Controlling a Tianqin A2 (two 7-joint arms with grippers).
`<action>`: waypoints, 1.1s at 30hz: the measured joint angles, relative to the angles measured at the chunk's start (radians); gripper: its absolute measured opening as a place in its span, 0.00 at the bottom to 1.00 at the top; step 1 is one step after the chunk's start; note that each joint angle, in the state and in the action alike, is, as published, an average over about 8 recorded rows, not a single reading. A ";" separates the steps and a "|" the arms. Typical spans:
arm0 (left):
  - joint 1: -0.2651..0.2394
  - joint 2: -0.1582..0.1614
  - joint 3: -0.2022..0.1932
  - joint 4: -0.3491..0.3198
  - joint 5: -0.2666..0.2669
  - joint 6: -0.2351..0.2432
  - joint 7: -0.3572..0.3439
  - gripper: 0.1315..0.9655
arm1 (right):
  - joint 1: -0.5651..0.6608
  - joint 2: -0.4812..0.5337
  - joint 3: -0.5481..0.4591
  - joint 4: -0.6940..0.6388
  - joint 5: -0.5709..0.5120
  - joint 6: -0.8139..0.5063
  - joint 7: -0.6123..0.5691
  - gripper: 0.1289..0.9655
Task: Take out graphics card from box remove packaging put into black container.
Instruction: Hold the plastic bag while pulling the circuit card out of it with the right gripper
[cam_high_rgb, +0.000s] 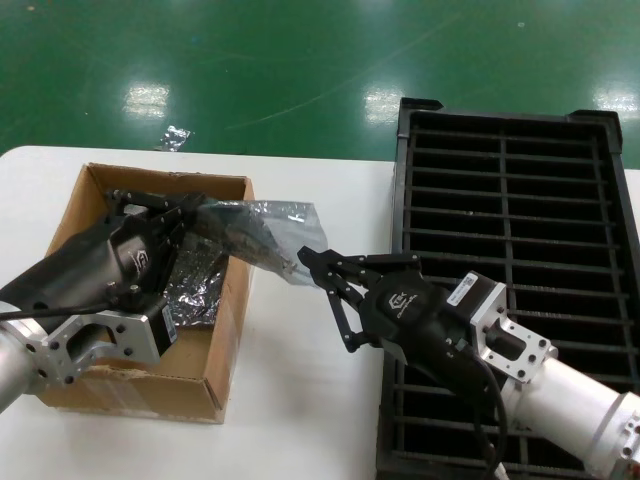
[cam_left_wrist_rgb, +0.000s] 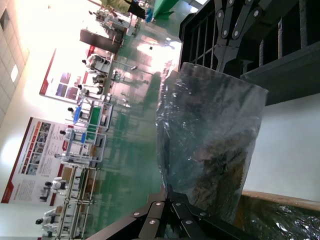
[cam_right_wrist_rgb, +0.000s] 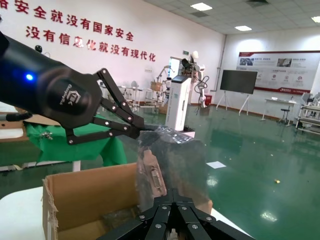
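The graphics card sits inside the packaging (cam_high_rgb: 255, 232), a crinkly grey-silver bag held in the air over the right wall of the box (cam_high_rgb: 225, 330). My left gripper (cam_high_rgb: 192, 216) is shut on the bag's left end above the box. My right gripper (cam_high_rgb: 304, 259) is shut on its right end, between the box and the black container (cam_high_rgb: 510, 215). In the right wrist view the card's bracket (cam_right_wrist_rgb: 152, 175) shows through the bag (cam_right_wrist_rgb: 180, 155), just beyond my right gripper (cam_right_wrist_rgb: 172, 193). In the left wrist view the bag (cam_left_wrist_rgb: 210, 150) rises from my left gripper (cam_left_wrist_rgb: 170, 192).
More crinkly bagged material (cam_high_rgb: 195, 285) lies inside the box. A scrap of silver plastic (cam_high_rgb: 172, 137) lies on the green floor beyond the white table (cam_high_rgb: 300, 400). The black container's slots are unfilled.
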 joint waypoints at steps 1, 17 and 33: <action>0.000 0.000 0.000 0.000 0.000 0.000 0.000 0.01 | 0.002 -0.002 0.000 -0.005 -0.001 0.000 0.000 0.00; 0.000 0.000 0.000 0.000 0.000 0.000 0.000 0.01 | 0.096 -0.080 -0.039 -0.155 -0.012 -0.036 -0.043 0.00; 0.000 0.000 0.000 0.000 0.000 0.000 0.000 0.01 | 0.139 -0.120 -0.044 -0.226 -0.018 -0.050 -0.098 0.00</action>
